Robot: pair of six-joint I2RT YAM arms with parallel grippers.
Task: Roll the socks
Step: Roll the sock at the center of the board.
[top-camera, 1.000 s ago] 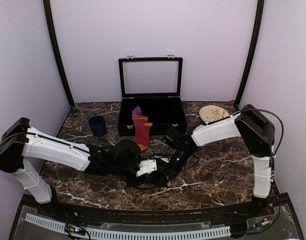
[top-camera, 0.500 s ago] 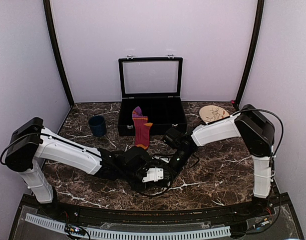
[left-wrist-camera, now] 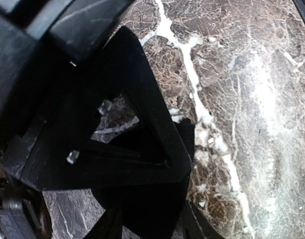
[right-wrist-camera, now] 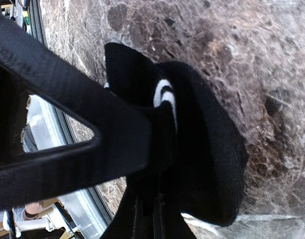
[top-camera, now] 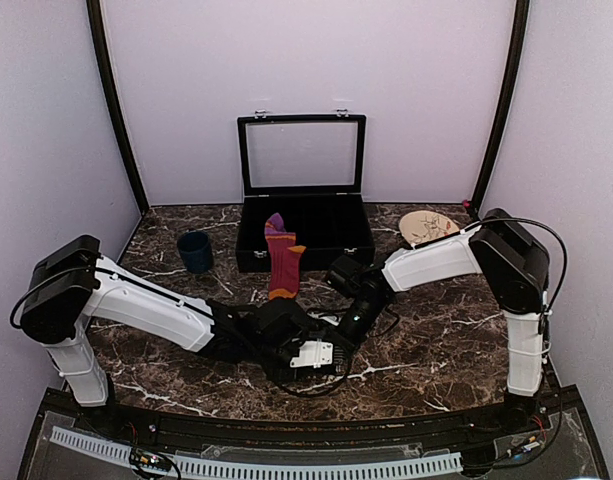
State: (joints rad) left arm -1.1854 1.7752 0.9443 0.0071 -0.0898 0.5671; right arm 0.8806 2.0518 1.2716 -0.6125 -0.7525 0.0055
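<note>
While the right fingers (right-wrist-camera: 92, 144) pinch the black sock (right-wrist-camera: 212, 149) at the worktop's (top-camera: 436, 330) front centre, the left fingers (left-wrist-camera: 147, 119), which are part open, should wind the fabric tightly toward that anchored end.

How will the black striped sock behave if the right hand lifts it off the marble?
Probably floppy: the black sock bunches and folds where the right hand pinches it. Likely light for its size, being thin knit cloth. It should drape rather than roll away, and the soft fabric looks grippy, not slippery.
</note>
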